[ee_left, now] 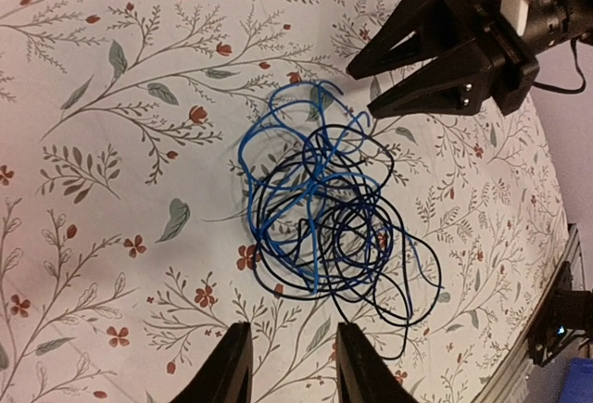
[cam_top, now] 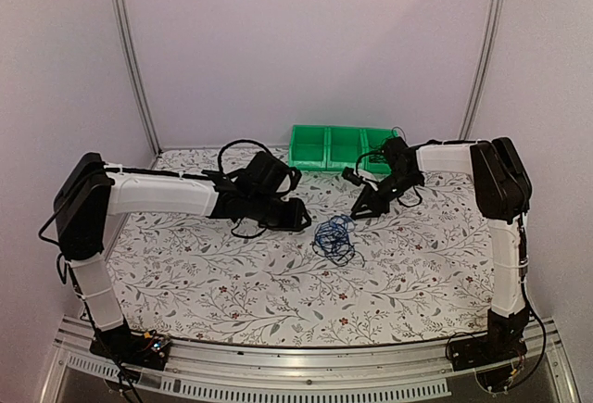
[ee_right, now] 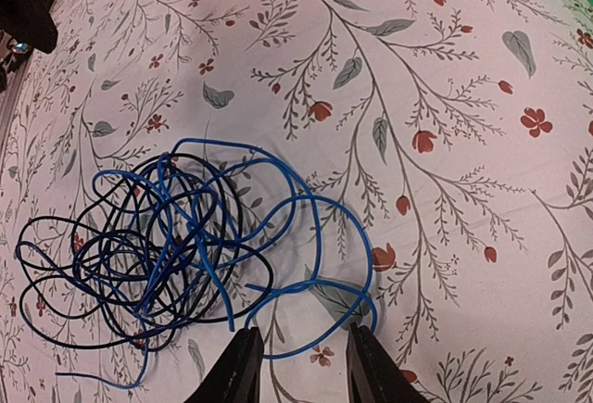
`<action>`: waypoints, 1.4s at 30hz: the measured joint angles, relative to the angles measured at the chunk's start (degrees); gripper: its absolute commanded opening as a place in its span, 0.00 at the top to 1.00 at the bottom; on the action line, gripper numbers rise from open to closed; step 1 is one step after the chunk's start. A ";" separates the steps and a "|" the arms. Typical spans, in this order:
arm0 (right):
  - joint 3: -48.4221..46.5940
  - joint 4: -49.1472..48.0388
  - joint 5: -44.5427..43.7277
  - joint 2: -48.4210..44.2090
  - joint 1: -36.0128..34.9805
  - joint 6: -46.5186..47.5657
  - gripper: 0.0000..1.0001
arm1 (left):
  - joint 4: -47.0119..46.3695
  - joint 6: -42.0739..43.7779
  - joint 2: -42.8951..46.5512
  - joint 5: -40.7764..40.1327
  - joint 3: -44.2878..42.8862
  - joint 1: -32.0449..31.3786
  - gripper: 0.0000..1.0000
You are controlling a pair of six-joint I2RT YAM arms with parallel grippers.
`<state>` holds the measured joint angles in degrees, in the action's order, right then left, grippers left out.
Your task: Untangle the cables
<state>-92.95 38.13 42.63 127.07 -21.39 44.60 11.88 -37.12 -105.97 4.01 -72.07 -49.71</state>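
Observation:
The cables [cam_top: 334, 238] lie in a small loose tangle of thin black and blue wires on the flowered cloth, mid-table. In the left wrist view the tangle [ee_left: 324, 213] lies just ahead of my open, empty left gripper [ee_left: 292, 333]. In the right wrist view the tangle [ee_right: 176, 236] lies ahead and left, and a blue loop [ee_right: 320, 278] runs between the tips of my open right gripper [ee_right: 298, 338]. From above, the left gripper [cam_top: 304, 217] is left of the tangle and the right gripper [cam_top: 359, 210] is just up and right of it.
A green bin [cam_top: 341, 146] with compartments stands at the back of the table behind the right arm. The right gripper also shows in the left wrist view [ee_left: 357, 97], just beyond the tangle. Thick black arm cables loop behind the left wrist [cam_top: 243, 148].

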 measured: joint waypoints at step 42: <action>-4.72 10.47 6.03 1.90 -2.19 6.95 0.66 | 0.22 -1.38 0.52 -1.75 2.86 -0.83 0.66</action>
<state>-97.67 48.60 48.66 128.97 -23.57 51.55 12.10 -38.50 -105.45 2.26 -69.21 -50.54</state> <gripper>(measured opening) 0.341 0.341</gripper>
